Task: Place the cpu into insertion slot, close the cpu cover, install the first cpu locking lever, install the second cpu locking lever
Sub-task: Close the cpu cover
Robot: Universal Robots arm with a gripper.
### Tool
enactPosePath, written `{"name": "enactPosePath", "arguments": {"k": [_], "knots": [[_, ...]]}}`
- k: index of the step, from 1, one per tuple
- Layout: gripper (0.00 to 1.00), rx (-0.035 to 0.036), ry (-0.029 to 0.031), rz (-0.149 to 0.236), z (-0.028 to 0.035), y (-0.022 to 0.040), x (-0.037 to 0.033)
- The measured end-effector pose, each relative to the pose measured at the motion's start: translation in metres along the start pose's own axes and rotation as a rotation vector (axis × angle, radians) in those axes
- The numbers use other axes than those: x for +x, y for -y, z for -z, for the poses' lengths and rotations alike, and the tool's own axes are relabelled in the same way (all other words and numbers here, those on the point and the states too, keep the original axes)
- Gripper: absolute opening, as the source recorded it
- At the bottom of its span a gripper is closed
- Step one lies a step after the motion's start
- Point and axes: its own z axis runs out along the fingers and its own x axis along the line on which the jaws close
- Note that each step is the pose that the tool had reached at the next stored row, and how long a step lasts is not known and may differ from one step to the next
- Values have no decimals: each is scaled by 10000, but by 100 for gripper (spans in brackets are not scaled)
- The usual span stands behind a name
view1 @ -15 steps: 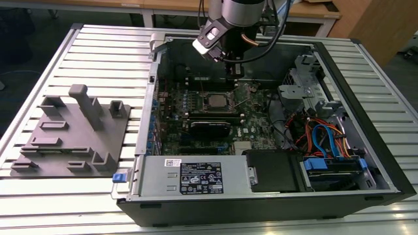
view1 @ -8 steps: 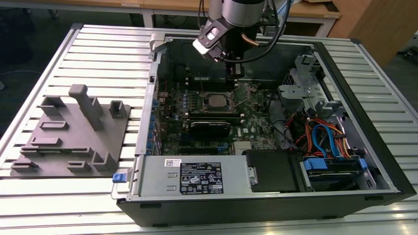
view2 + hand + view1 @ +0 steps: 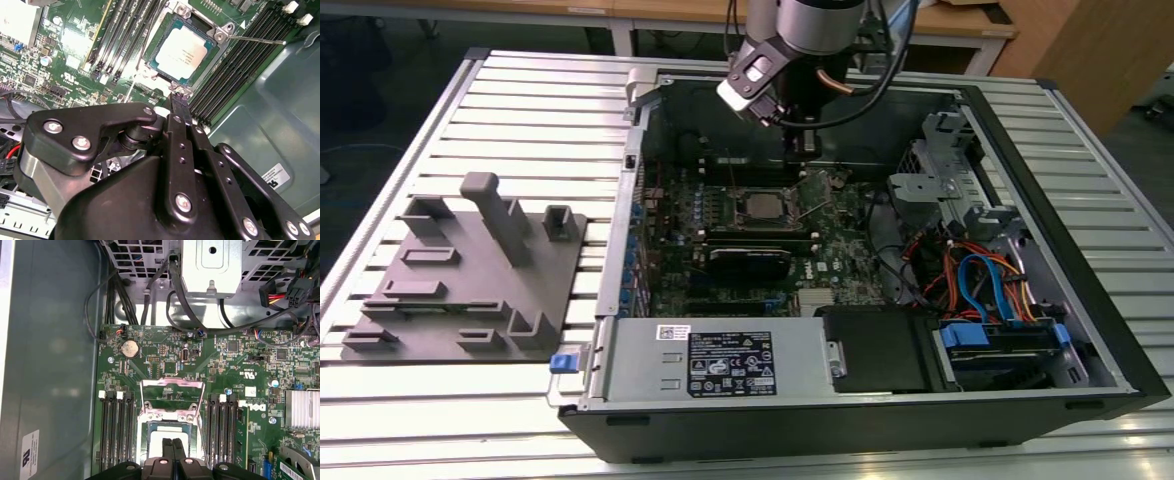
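The cpu [image 3: 759, 206] [image 3: 182, 50] [image 3: 162, 432] lies flat in the insertion slot [image 3: 156, 37] on the green board, its silver top showing. The cpu cover [image 3: 172, 397] is swung open beyond the socket, and green board shows through its window. A thin locking lever [image 3: 255, 39] sticks out from a socket corner over the memory slots. My gripper [image 3: 803, 152] [image 3: 179, 97] [image 3: 173, 442] hangs over the socket's edge, shut, with nothing between its fingers. Whether the tips touch the cpu I cannot tell.
The board sits inside an open computer case [image 3: 1067, 150] on a slatted table. Memory slots [image 3: 116, 430] flank the socket. A drive cage with cables [image 3: 987, 290] lies to the exterior view's right, and a power supply [image 3: 707, 360] is in front. A grey fixture block [image 3: 467, 270] stands to the left.
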Motion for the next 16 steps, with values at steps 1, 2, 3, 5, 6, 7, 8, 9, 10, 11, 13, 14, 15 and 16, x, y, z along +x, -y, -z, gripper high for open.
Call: {"name": "enactPosePath", "arguments": {"k": [1,2,3,5,6,7,8,9,10,11,13,14,15,16], "knots": [[11,0,0,0,0,-3,0],[11,0,0,0,0,-6,0],[11,-1,0,0,0,-9,0],[11,0,0,-1,0,-12,0],[11,0,0,0,-1,-33,-1],[11,0,0,0,-2,-45,-1],[11,0,0,0,-2,-46,-1],[11,0,0,0,-2,-47,-1],[11,0,0,0,-2,-49,-1],[11,0,0,1,-2,-53,-1],[11,0,0,0,-2,-62,-1],[11,0,0,0,-2,-68,-1],[11,0,0,0,-3,-76,-1],[11,0,0,0,-3,-82,-2]]}}
